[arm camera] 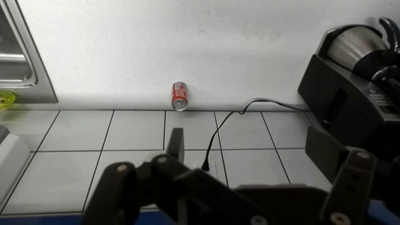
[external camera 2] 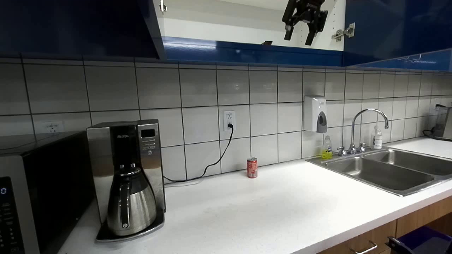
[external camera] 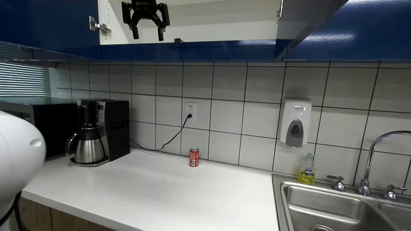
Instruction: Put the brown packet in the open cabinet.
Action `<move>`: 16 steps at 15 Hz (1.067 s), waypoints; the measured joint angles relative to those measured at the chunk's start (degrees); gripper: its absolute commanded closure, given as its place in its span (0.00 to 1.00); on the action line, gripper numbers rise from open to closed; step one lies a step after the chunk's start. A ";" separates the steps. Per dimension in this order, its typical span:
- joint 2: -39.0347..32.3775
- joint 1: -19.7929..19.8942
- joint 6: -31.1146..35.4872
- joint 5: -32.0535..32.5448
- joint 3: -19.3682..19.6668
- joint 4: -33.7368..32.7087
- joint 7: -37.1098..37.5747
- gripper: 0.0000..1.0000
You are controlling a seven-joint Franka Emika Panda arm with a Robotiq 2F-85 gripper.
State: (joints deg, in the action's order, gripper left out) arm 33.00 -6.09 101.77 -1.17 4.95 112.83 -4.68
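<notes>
The open cabinet, with blue doors and a white interior, spans the top of both exterior views (external camera: 221, 30) (external camera 2: 219, 26). A small dark brown piece, which looks like part of the brown packet (external camera: 178, 40), shows just above the cabinet's blue bottom edge; it also shows in an exterior view (external camera 2: 267, 43). Most of it is hidden behind that edge. My gripper (external camera: 148, 34) hangs fingers down at the cabinet opening, to one side of the dark piece and apart from it (external camera 2: 299, 36). In the wrist view the fingers (arm camera: 247, 140) are wide apart with nothing between them.
A red can (external camera: 194, 157) stands on the white counter by the tiled wall. A coffee maker (external camera 2: 130, 176) and a microwave (external camera 2: 42, 190) stand at one end. A soap dispenser (external camera: 295, 122) and sink (external camera: 321, 205) are at the other. Open blue doors (external camera: 48, 29) flank the cabinet opening.
</notes>
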 measured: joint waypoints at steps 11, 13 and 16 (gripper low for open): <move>2.70 0.00 -0.08 0.02 -0.14 19.98 -3.63 0.00; 2.63 0.00 0.77 0.03 -0.33 23.37 -3.97 0.00; 2.43 0.00 2.10 0.08 -0.79 27.39 -4.10 0.00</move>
State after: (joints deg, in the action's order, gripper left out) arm 35.43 -6.09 103.87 -1.09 4.16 140.21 -8.78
